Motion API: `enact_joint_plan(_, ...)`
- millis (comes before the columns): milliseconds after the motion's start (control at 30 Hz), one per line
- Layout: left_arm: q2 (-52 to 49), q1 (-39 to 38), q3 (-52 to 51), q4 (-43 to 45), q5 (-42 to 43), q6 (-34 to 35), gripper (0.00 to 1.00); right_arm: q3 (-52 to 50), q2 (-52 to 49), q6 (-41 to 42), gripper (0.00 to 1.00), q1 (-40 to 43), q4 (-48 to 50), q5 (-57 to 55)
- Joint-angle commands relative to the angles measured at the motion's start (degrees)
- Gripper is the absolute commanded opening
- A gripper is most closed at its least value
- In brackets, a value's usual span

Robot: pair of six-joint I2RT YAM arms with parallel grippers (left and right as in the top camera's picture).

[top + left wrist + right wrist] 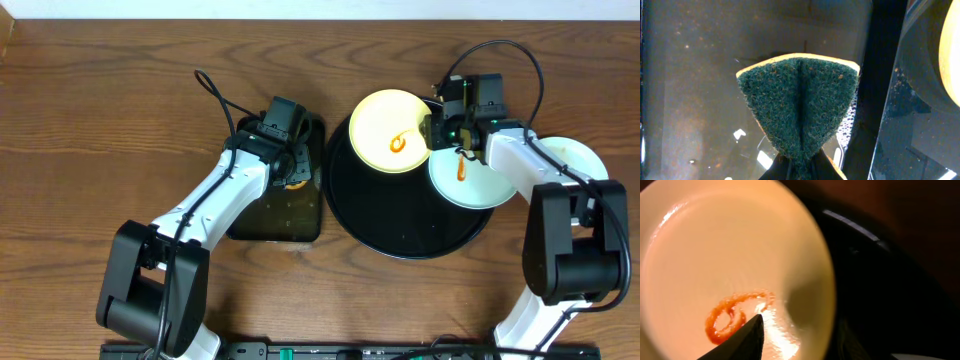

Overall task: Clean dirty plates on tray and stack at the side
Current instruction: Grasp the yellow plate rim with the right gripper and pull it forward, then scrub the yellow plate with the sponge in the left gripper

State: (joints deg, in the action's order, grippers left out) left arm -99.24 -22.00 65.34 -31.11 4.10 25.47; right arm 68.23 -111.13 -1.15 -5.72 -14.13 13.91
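From above we see the round tray (400, 215), glossy black, on the bench (100, 100). The yellow plate (380, 125) lies at its far edge, with an orange sauce curl (400, 143) near its right side. A pale plate (475, 185) with an orange streak overlaps the tray's right rim. A third plate (575, 155) sits on the bench beyond, partly under the right arm. The right hand (440, 135) is at the yellow plate's right edge. The left hand (288, 168) hangs over the small tray (290, 220), a rectangular black one just left of the round one. From the left wrist we see that hand pinched tight on a sponge (800, 100), green scouring face toward us and yellow along the top, above the small tray's wet floor. From the right wrist we see one dark finger (742, 337) over the yellow plate's inside, close to the sauce curl, with the round tray dark behind. This hand is about half open, but we cannot tell whether it grips the plate.
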Motion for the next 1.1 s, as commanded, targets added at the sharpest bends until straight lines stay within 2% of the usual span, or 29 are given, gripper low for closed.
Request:
enact_joint_plan(0, 0.44, 0.13, -0.13, -0.17, -0.74, -0.28, 0.08, 0.33, -2.45, 0.92, 0.45, -1.9, -0.35, 1.66)
enact_joint_plan(133, 0.44, 0.13, -0.13, -0.17, -0.74, -0.31, 0.08, 0.33, -2.69, 0.94, 0.37, -2.8, -1.11, 1.86)
enact_joint_plan(300, 0.44, 0.13, -0.15, -0.17, -0.74, -0.31, 0.08, 0.33, -2.69, 0.94, 0.18, -3.76, -3.13, 2.27)
enact_joint_plan(567, 0.44, 0.13, -0.13, -0.13, -0.74, -0.28, 0.08, 0.33, -2.69, 0.9, 0.03, -4.98, -10.23, 3.08)
enact_joint_plan(733, 0.46, 0.0, -0.13, 0.85, 1.73, -0.46, 0.08, 0.33, -2.67, 0.9, 0.01, -5.57, -13.75, 3.08)
enact_joint_plan(900, 0.46, -0.15, -0.13, 7.76, 12.66, -3.13, 0.07, 0.33, -2.67, 0.92, 0.01, -6.62, -16.06, 3.08)
enact_joint_plan(1067, 0.44, -2.51, -0.13, 13.92, 14.53, -3.15, 0.07, 0.33, -2.67, 0.96, 0.01, -8.07, -18.05, 3.02)
